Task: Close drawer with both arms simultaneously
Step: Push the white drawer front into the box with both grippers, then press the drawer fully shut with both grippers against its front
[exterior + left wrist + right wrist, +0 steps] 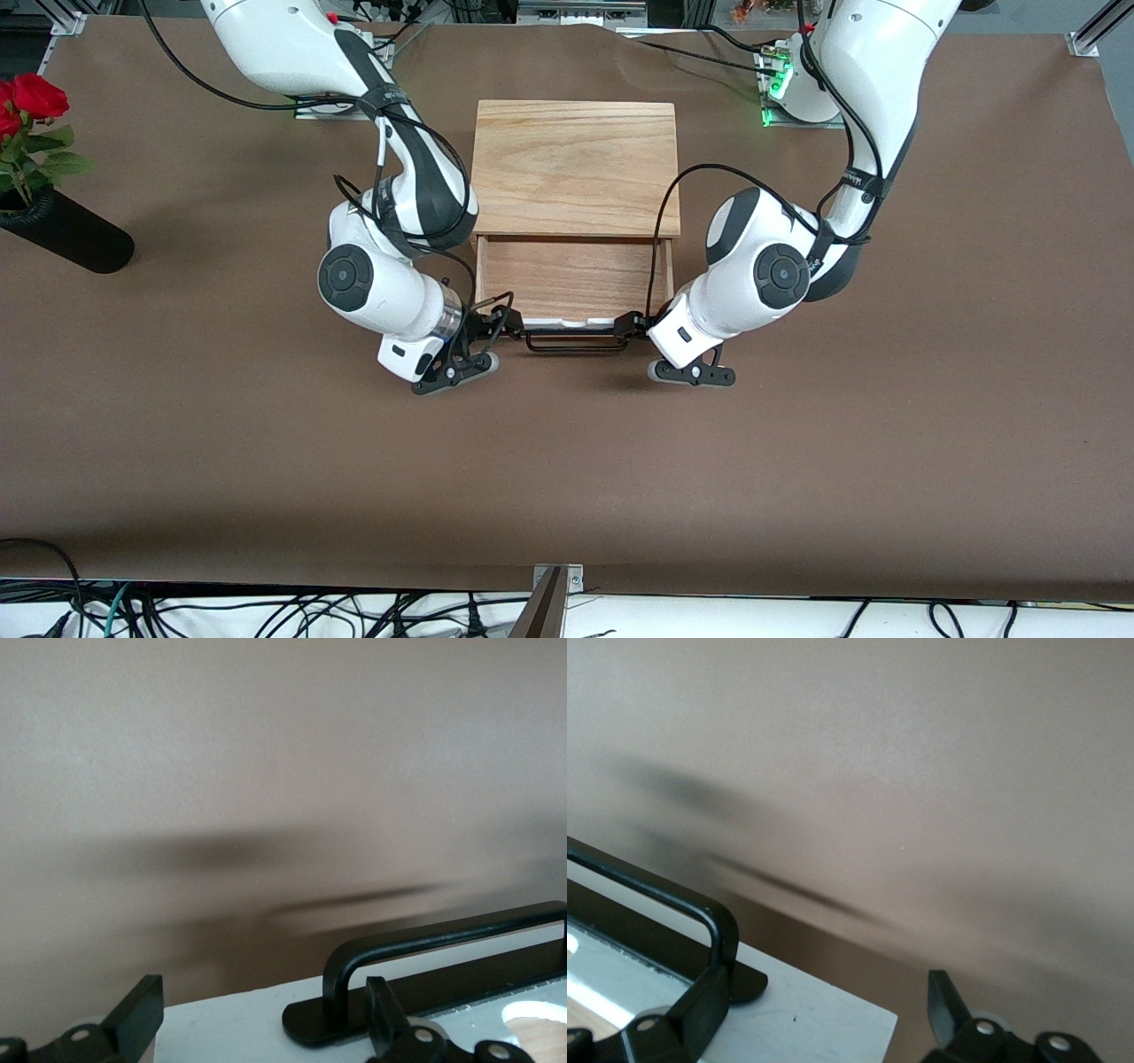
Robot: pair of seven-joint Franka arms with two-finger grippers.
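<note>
The oak box [576,168] sits mid-surface between the two arm bases, and everything else is placed from it. Its drawer [574,279] stands pulled out of the box's front, toward the front camera, with the light-wood tray floor exposed and the white front panel [239,1023] carrying the black bar handle [571,341].

The left gripper [636,326] is low at the drawer's front corner nearest the left arm's end of the surface. Its fingers [137,1014] are spread apart, along the top edge of the panel beside the handle's mounting foot (one finger over the panel, the other just past its end, in the left wrist view).

The right gripper [498,323] is at the matching corner toward the right arm's end, fingers [700,1010] likewise apart along the panel's edge, close to the handle's bend.

A black vase [66,235] with red roses [31,102] lies well apart from the box, at the right arm's end of the brown surface [567,478].
</note>
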